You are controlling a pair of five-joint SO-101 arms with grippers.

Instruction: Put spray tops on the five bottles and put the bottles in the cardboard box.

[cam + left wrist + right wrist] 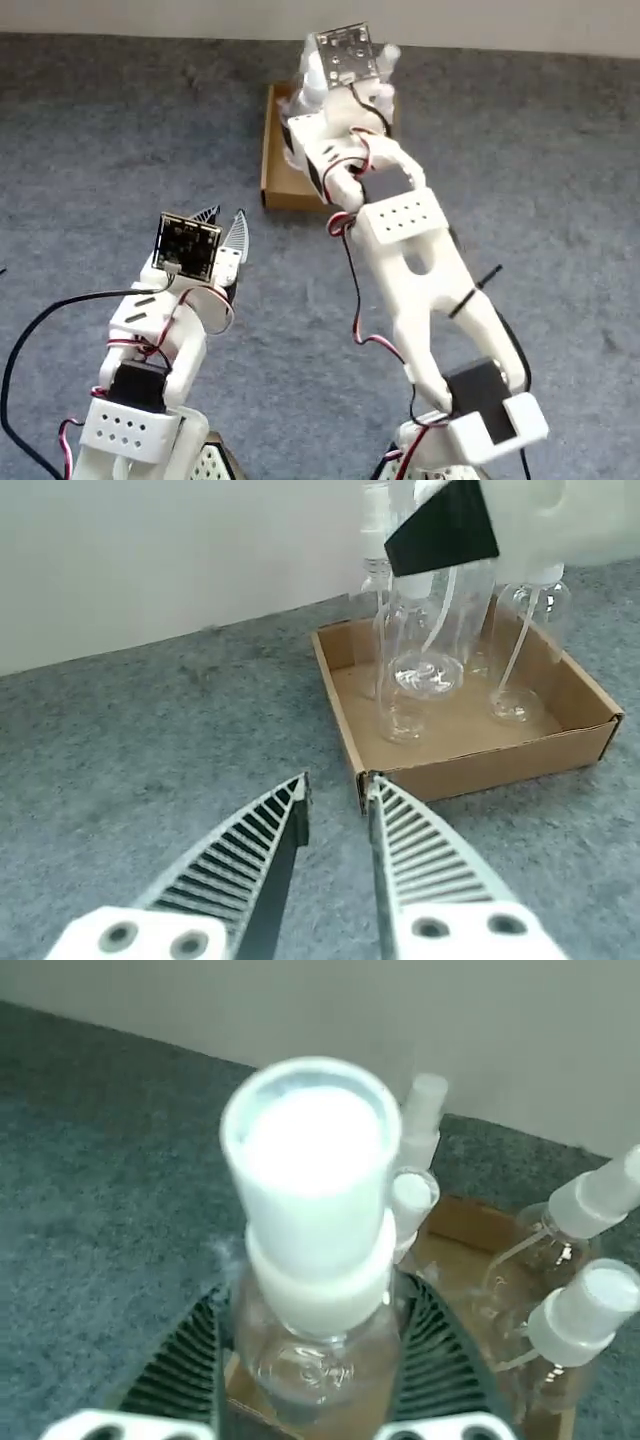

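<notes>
bench (high): grey, felt-like bench (100, 150) with two white arms side by side.
box (high): shallow brown cardboard box (277, 160) at the far middle of the bench. It is largely covered by the right arm (410, 235), which stretches over it.
left arm (high): left end effector (228, 213) sits on the near side, well apart from the box and above bare bench. Its fingers are slightly apart with nothing between them.
left end effector (left wrist): two ribbed fingers (420, 860) with a narrow gap, empty, pointing toward the box's near corner.
box contents (left wrist): several clear plastic bottles (410, 680) stand upright inside the box, thin white dip tubes visible through them. Exact count can't be read.
right arm (left wrist): a black-and-white part hangs directly over the bottles.
right end effector (right wrist): right end effector (315, 1290) is clamped on a bottle, one dark ribbed finger on each side of the body.
held bottle (right wrist): held bottle (310, 1360) is clear and upright, with a white spray top (310, 1160) fitted, at the box's far side. Can't tell if its base touches the box floor.
neighbours (right wrist): more capped clear bottles stand just beside it in the box.
</notes>
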